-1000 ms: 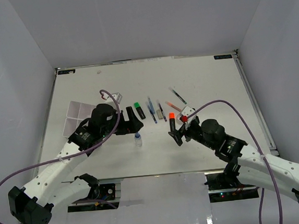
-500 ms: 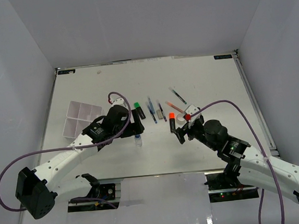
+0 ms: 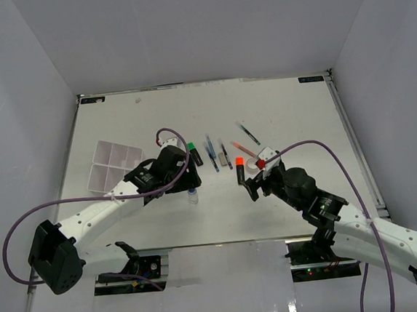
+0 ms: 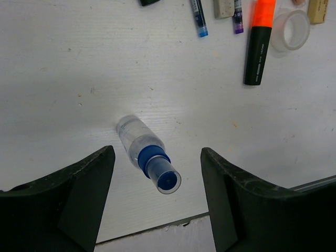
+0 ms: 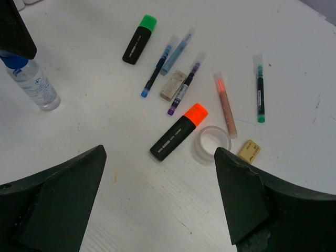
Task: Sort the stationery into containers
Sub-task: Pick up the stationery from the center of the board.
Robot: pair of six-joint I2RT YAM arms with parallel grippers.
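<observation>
Tray (image 3: pixel 110 163) at far left, contents unclear from above. Left gripper (image 4: pixel 157 181) straddled upright bottle (image 4: pixel 144 152), jaws apart, not touching. Step: bottle pickup. Next: lower, clench, carry to tray. Right gripper (image 5: pixel 157 178) released, near orange highlighter (image 5: pixel 178 131).

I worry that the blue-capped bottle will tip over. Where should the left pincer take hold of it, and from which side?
Grip the bottle by its clear body under the blue cap, coming straight down from above. It stands upright, round and slim, so a sideways approach might topple it. The left pincer hangs over it, open.
</observation>
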